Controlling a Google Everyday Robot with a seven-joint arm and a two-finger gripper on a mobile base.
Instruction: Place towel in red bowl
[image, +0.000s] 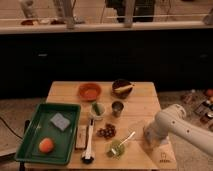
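The red bowl (90, 91) stands empty at the back middle of the wooden table (145, 100). My white arm reaches in from the right. My gripper (149, 139) hangs low over the table's front right part, far from the red bowl. I cannot make out a towel; the arm's end covers the spot beneath it.
A dark bowl (122, 88) with a yellowish item stands right of the red bowl. A metal cup (117, 107), a small bowl with a green thing (97, 109), grapes (106, 131), a green bowl with a spoon (118, 147) and a brush (88, 142) fill the middle. A green tray (30, 137) at the left holds a sponge (61, 121) and an orange (46, 145).
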